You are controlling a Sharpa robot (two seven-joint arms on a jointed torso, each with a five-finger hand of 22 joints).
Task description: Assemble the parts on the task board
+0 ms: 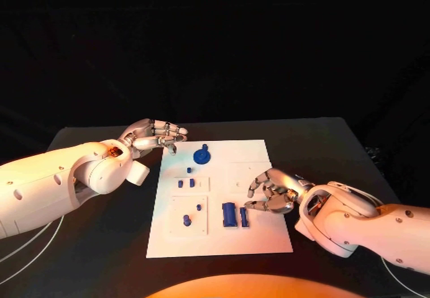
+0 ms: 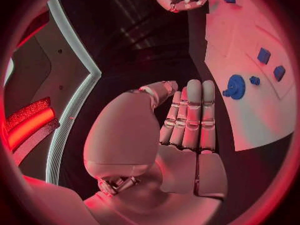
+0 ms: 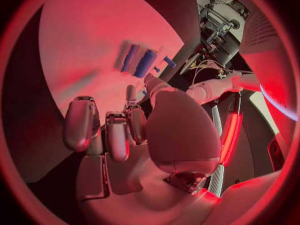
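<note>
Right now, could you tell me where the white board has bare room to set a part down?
The task board is bare along its near edge and at its far right corner beyond the right hand. The left half is crowded: gear, small blocks, peg.

Two white arms here, smooth glossy shells with rounded, bulging forearm casings. Small dark screw heads dot the left arm [image 1: 45, 189] and the right arm [image 1: 376, 226] alike. Thin pale cables trail beneath each arm. The left hand [image 1: 154, 136] is silver, built of jointed metallic segments, with an exposed patch of wiring at its wrist. The right hand [image 1: 273, 191] matches it: silver segmented fingers, rounded tips, and a broad smooth palm shell seen from the wrist view.
</note>
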